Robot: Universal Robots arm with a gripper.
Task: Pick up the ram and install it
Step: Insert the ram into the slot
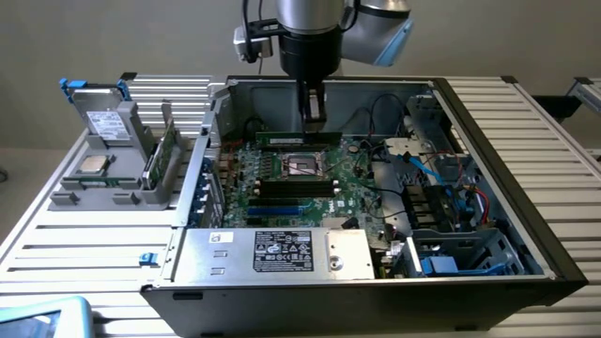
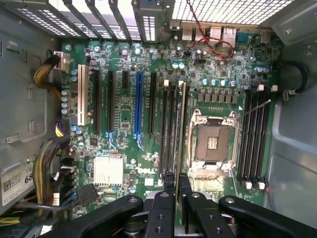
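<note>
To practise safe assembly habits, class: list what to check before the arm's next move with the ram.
1. The ram clamped in the jaws: ok.
2. The ram inside the case, above the motherboard: ok.
3. The ram parallel to the memory slots: ok.
4. The ram centred over one slot: cannot tell.
5. Slot latches open: cannot tell.
6. Cables off those slots: ok.

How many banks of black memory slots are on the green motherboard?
2. One bank lies between the square silver processor socket and the long expansion slots; the other lies between that socket and the grey case wall.
</note>
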